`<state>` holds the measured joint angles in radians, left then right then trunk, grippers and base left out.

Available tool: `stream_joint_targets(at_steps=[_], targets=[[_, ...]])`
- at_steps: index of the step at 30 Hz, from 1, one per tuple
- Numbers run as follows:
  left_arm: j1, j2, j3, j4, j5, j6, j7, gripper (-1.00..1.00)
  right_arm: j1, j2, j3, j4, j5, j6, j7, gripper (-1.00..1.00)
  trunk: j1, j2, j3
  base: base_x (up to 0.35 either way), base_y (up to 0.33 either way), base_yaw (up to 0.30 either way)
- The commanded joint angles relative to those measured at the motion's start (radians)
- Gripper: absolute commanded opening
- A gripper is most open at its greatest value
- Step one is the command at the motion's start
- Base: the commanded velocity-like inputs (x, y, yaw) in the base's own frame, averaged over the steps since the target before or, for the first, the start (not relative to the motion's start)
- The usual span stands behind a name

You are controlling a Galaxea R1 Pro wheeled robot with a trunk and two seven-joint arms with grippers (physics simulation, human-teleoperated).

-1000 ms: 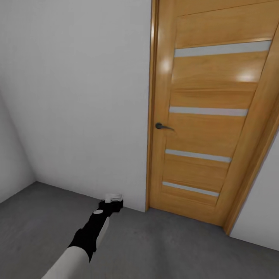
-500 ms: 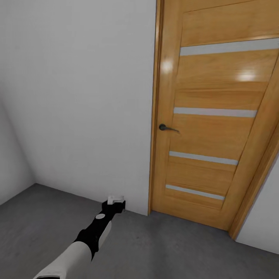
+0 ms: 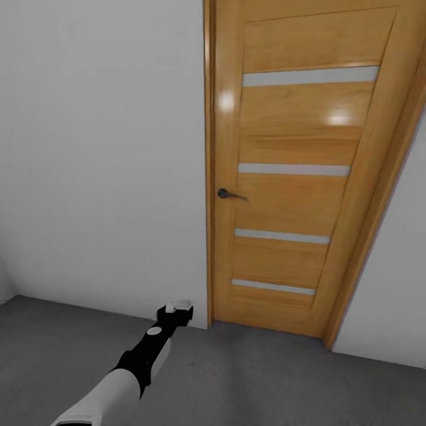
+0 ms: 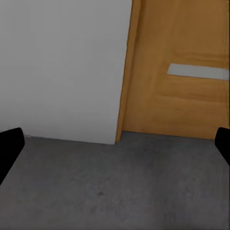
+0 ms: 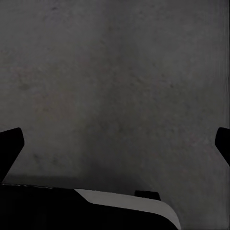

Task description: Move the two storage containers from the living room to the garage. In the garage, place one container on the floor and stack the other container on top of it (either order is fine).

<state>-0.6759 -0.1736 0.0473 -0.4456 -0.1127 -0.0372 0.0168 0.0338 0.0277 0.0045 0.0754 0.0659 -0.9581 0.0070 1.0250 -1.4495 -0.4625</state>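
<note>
The two storage containers are out of view. My left arm reaches forward and low, and my left gripper (image 3: 178,309) hangs well above the dark grey floor (image 3: 248,384), some way short of the wall. In the left wrist view the left gripper (image 4: 115,148) is open, its dark fingertips (image 4: 9,146) far apart with nothing between them. My right gripper (image 5: 115,148) is open too and empty, facing bare grey floor (image 5: 120,86).
A shut wooden door (image 3: 296,195) with pale horizontal strips and a dark lever handle (image 3: 228,194) stands straight ahead. Plain pale grey wall (image 3: 100,160) runs to its left, and more wall (image 3: 396,284) to its right. Floor lies open in front of me.
The whole picture has shifted left, so the camera has turned; the door now sits nearer the middle and the left room corner has almost left the view. The left arm keeps its pose.
</note>
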Motion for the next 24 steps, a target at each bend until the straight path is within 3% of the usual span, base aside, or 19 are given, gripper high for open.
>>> stream_joint_targets(at_steps=[1, 24], targets=[[-0.001, -0.001, 0.0, 0.001, -0.011, -0.003, 0.002, 1.0, 0.0, 0.0, 0.0, 0.001, 0.002, -0.004, 0.001, 1.0, 0.0, 0.0, -0.001, 0.0, 0.0, -0.292], [-0.001, -0.001, -0.017, 0.025, -0.018, 0.0, 0.003, 1.0, -0.001, 0.0, -0.001, 0.001, 0.003, -0.004, 0.001, 1.0, 0.0, 0.0, -0.001, 0.0, 0.0, -0.292]])
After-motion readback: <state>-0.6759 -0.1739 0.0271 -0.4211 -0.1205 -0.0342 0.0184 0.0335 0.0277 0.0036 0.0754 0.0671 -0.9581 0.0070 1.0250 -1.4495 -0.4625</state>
